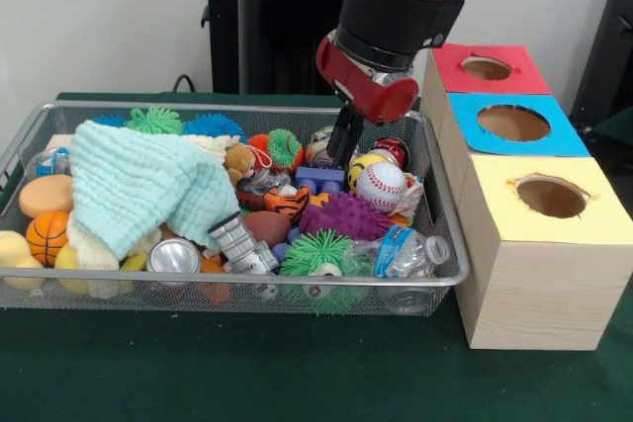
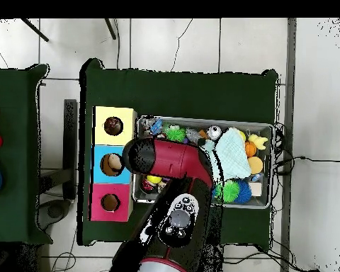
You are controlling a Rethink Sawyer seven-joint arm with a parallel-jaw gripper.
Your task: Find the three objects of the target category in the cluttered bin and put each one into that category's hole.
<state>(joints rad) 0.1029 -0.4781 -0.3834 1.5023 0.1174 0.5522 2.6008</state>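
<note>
Here the gripper (image 1: 341, 152) is lowered into the far right part of the cluttered bin (image 1: 227, 289), beside a baseball (image 1: 381, 185); it is closed.

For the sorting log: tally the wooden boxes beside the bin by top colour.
Red-topped box: 1
Blue-topped box: 1
Yellow-topped box: 1
Total: 3
</note>
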